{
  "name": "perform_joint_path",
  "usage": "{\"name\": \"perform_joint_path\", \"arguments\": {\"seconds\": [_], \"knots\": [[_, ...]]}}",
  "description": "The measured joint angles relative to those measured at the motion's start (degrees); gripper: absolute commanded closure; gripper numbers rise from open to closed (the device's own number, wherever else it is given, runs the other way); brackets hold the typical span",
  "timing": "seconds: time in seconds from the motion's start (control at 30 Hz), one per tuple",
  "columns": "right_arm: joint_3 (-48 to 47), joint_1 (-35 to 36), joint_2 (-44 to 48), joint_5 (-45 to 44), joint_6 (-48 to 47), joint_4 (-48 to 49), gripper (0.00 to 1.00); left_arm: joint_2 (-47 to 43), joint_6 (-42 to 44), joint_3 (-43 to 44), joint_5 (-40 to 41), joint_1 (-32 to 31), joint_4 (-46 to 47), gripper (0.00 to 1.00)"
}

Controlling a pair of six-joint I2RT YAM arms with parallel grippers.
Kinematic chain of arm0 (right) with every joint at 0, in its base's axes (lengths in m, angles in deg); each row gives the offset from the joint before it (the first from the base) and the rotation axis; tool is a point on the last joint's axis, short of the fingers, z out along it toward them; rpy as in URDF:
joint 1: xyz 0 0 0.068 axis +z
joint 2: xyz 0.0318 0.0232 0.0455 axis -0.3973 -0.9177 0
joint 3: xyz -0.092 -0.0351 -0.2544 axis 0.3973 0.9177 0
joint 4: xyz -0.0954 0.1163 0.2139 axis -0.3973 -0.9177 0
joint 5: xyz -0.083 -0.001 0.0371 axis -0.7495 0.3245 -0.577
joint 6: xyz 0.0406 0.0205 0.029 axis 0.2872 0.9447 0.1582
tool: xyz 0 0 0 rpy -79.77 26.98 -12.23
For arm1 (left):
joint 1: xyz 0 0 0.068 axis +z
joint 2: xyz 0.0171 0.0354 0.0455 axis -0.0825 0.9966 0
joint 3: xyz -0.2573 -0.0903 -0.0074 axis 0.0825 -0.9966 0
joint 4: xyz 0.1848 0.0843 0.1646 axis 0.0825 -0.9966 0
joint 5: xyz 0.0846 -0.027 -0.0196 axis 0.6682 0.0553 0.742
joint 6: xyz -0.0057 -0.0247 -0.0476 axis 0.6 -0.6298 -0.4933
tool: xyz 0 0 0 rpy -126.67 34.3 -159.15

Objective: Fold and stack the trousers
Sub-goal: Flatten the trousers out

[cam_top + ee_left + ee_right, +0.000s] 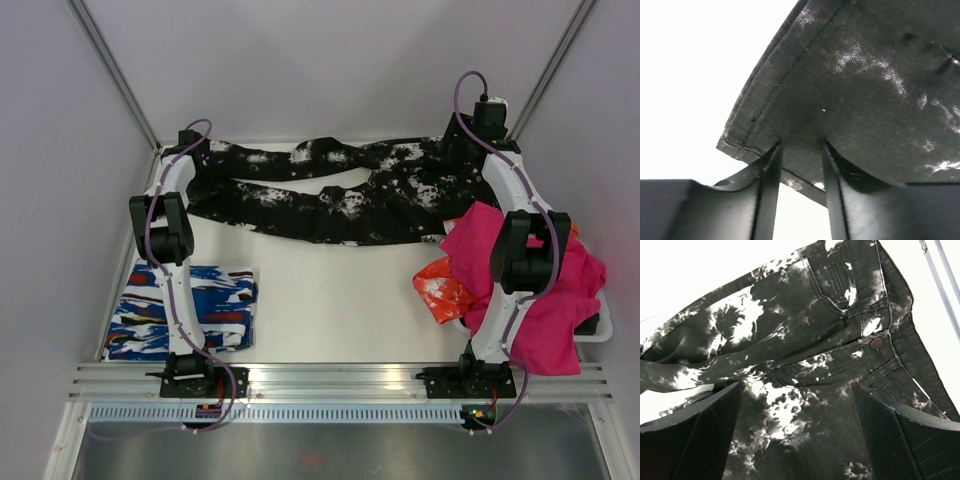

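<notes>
Black fingers (pixel 767 200) of my left gripper (pixel 801 146) straddle a leg hem of the splatter-print trousers (pixel 330 195); whether they pinch it I cannot tell. My right gripper (pixel 797 440) hangs wide open over their buttoned waistband, at the far side of the table (pixel 330 300).

Both arms reach away from their bases to the trousers (pixel 330 195). The left arm (pixel 168 228) is bent at the elbow, and the left gripper (pixel 800 146) sits at the trousers' left leg end, its fingers narrowly apart at the hem; whether they pinch it cannot be told. The right arm (pixel 525 250) holds the right gripper (pixel 796 388) over the trousers' waist, jaws wide apart.
</notes>
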Motion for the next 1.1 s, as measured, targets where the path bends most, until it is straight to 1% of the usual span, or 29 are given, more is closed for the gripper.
{"name": "perform_joint_path", "arguments": {"seconds": [0.03, 0.13, 0.2, 0.23, 0.27, 0.4, 0.47, 0.63, 0.7, 0.8, 0.93, 1.1], "knots": [[-0.11, 0.0, -0.07, -0.04, 0.0, 0.07, 0.02, 0.11, 0.5, 0.11, 0.17, -0.02, -0.28, 0.6], [-0.33, 0.0, -0.31, -0.48, -0.02, 0.24, 0.02, 0.13, 1.36, 0.28, 1.31, -0.35, -1.44, 0.71], [-0.33, 0.0, -0.44, -0.68, -0.11, 0.24, 0.02, 0.13, 1.84, 0.28, 1.6, -0.48, -1.81, 0.85], [-0.33, 0.0, -0.48, -0.79, -0.17, 0.24, 0.02, 0.13, 2.05, 0.28, 1.75, -0.57, -2.16, 0.95], [-0.33, 0.0, -0.55, -0.9, -0.2, 0.28, 0.02, 0.13, 2.23, 0.28, 1.84, -0.61, -2.51, 0.98], [-0.33, 0.0, -0.57, -1.68, -0.42, 0.37, 0.02, -0.07, 2.47, -0.2, 3.17, -0.63, -3.08, 0.98], [-0.33, 0.0, -0.57, -2.12, -0.59, 0.42, 0.02, -1.11, 2.34, -2.21, 4.35, -0.63, -2.58, 0.98], [-0.33, 0.0, -0.57, -4.33, -0.52, -0.04, 0.02, -7.34, -0.04, -12.74, 5.88, 1.07, -1.05, 0.98], [-0.33, 0.0, -0.66, -4.98, -0.39, -0.46, 0.02, -9.99, -1.27, -16.98, 5.88, 3.02, -1.22, 0.98], [-0.35, 0.0, -0.98, -6.12, -0.02, -0.9, 0.02, -12.39, -2.89, -20.74, 5.81, 6.91, -1.18, 0.98], [-0.68, -0.17, -2.56, -7.82, 0.79, -2.67, 0.02, -13.4, -3.72, -22.27, 6.16, 9.86, -1.22, 0.98], [-0.7, -1.07, -6.21, -8.85, 2.12, -5.09, 0.02, -13.0, -3.76, -20.28, 6.99, 9.9, -2.36, 0.98]]}}
